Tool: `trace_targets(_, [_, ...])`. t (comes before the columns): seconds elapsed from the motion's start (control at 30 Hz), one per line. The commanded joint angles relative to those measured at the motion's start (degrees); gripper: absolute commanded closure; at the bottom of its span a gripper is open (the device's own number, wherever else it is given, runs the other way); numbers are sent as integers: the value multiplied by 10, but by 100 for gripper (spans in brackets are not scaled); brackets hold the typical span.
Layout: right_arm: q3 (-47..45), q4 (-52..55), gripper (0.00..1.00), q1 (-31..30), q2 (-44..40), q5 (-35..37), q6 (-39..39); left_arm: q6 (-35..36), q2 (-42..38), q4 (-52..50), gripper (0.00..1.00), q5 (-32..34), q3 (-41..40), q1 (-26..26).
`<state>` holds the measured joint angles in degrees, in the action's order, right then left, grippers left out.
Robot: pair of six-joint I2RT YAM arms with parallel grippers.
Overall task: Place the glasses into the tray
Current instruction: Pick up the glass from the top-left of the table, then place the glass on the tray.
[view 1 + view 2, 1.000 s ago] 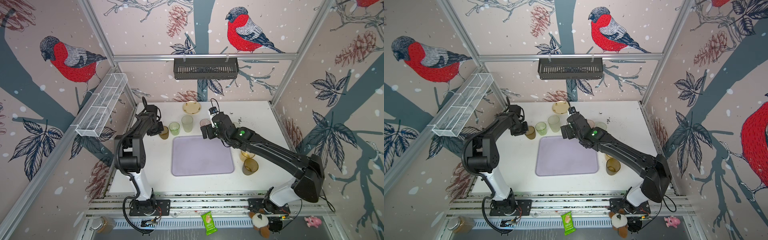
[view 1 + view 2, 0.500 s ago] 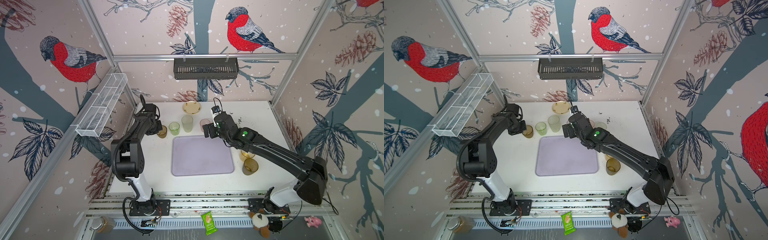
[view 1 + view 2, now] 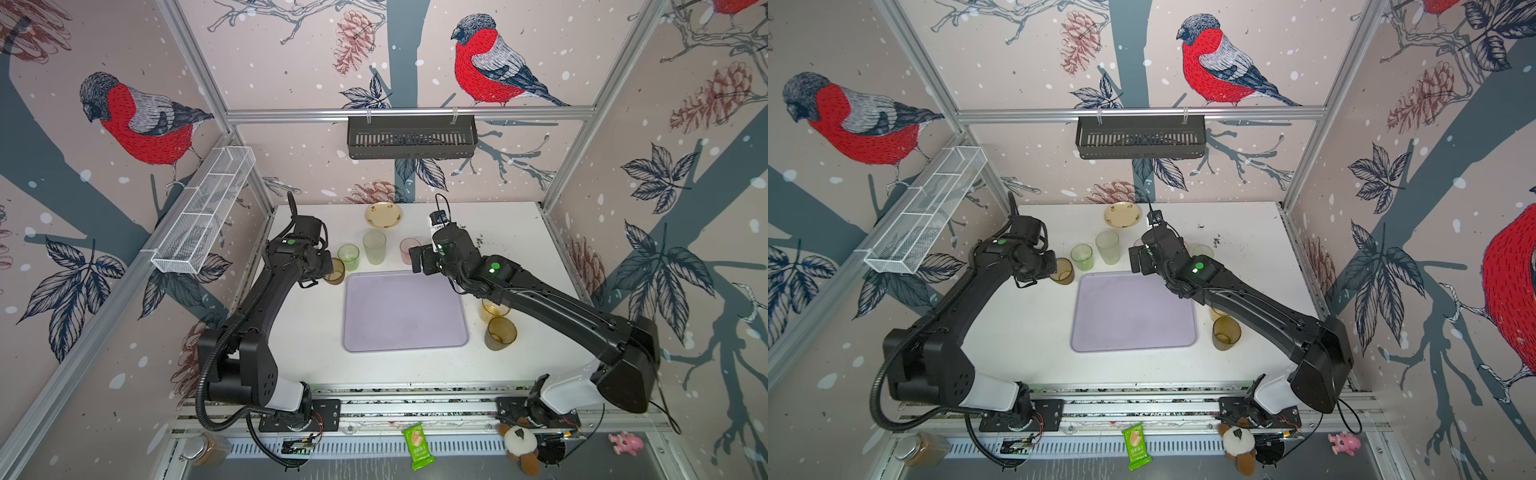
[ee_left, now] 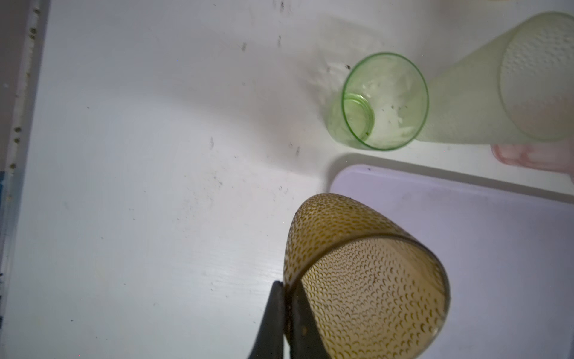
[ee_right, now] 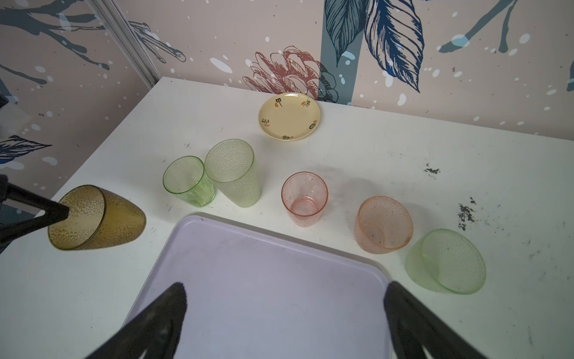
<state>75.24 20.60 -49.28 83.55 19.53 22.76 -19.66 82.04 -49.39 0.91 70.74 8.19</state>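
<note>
Glasses [image 3: 374,247], translucent and tinted, were gathered around the pale lavender tray [image 3: 405,311], close to its edges. A tall frosted green glass [image 5: 233,174] stood just beside a small clear green one [image 5: 188,181]. The left gripper [image 4: 287,289] pinched the rim of a dimpled brown glass [image 4: 366,279], which was tilted by the tray's corner. The right gripper [image 5: 284,289] hung over the tray with its jaws spread wide, holding nothing.

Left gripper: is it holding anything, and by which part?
The left gripper pinches the tilted brown glass by its rim, fingers on either side of the wall.
</note>
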Motion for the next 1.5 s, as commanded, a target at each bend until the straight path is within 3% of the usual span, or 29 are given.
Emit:
trace_targets(0.0, [-6,-3,0,2,-4,-10,22,-31,-25,-28,100,-33,-25,24])
trace_targets(0.33, [-17,3,0,8,-6,-14,43,-62,-8,14,100,-47,-60,84])
trace_targets(0.9, [-60,-10,0,15,-53,-8,57,-35,110,49,100,-13,-6,89])
trace_targets(1.47, [-60,-16,0,18,-53,-5,56,-27,135,56,100,8,-6,89])
